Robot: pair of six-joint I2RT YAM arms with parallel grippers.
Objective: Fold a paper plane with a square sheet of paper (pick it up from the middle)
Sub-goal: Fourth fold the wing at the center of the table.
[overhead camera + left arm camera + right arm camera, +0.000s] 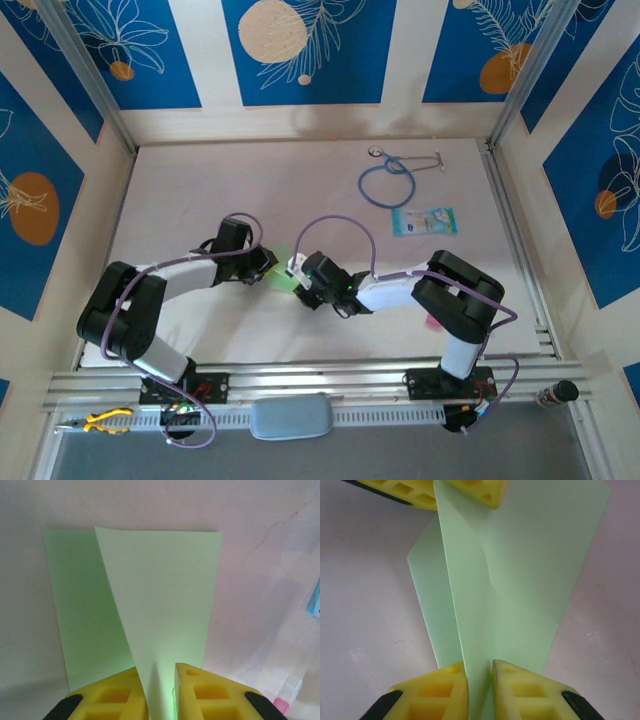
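The light-green sheet of paper (283,278) is creased into a long tapering paper-plane shape and sits between both arms at the table's middle. In the left wrist view the paper (165,595) fans out ahead, and its raised centre fold runs between the yellow fingers of my left gripper (161,682), which is closing on it. The right wrist view has the paper (520,580) reaching from my right gripper (480,675) to the left gripper's fingers (480,490) at the top. The right jaws stand slightly apart around the fold. From above, the left gripper (268,268) and right gripper (298,272) face each other.
A blue stethoscope (388,180) and a teal-and-white card (425,221) lie at the back right. A small pink strip (430,322) sits by the right arm. Yellow-handled pliers (105,421) rest on the front rail. Patterned walls enclose the table.
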